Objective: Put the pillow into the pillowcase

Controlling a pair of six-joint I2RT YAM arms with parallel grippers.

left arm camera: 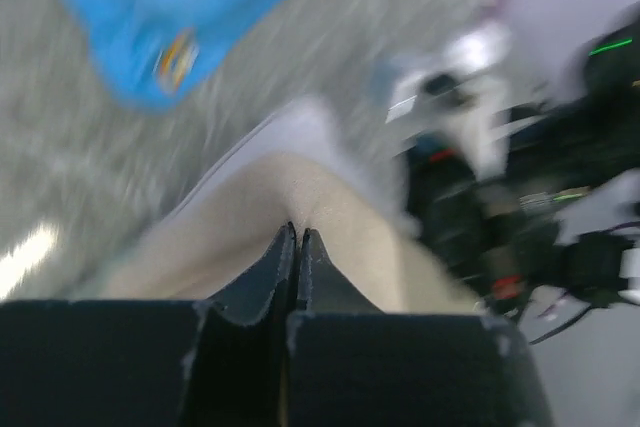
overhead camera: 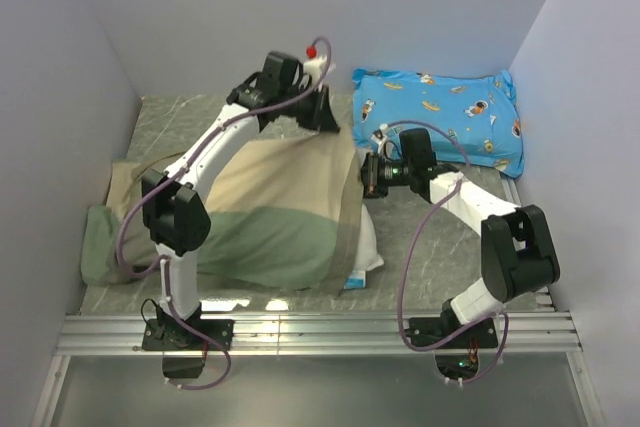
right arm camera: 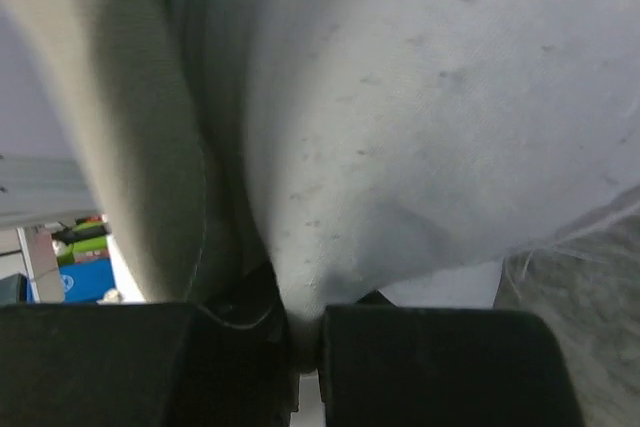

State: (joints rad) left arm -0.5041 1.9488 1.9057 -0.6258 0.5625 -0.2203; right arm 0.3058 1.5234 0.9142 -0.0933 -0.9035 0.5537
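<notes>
Tan and green fabric covers most of the table: it is the pillowcase, lying with its mouth to the right. The pillow is almost whole inside it, and only a white edge shows along the mouth. We judge the filling nearly done; the next move asks to draw the hem over this last edge. Behind, the blue cushion lies apart, inside nothing. The left gripper is at the far edge of the mouth, fingers pressed together against tan cloth; whether it truly holds cloth we cannot tell, as its view is blurred. The right gripper is closed on white pillow fabric, with the olive hem just beside.
</notes>
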